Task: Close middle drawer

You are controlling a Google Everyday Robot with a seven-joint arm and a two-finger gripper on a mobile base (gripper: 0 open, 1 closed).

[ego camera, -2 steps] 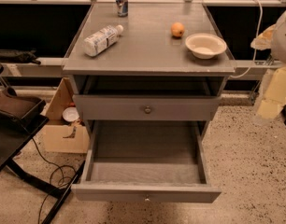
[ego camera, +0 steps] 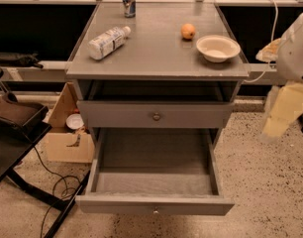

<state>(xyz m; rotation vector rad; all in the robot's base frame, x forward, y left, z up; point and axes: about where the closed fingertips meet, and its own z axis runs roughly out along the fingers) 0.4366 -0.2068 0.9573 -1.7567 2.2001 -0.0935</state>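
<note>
Middle drawer [ego camera: 154,205] pulled far out. Rigid wood, probably slides lightly. Push the front panel flat beside the knob [ego camera: 155,210]. Tool [ego camera: 282,115] hangs right of the counter [ego camera: 156,53]; it is fully open.

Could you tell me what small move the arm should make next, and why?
Probably bring the gripper, now off to the right of the cabinet and touching nothing, down toward the front panel of the middle drawer, which stands pulled far out with its empty box exposed.
</note>
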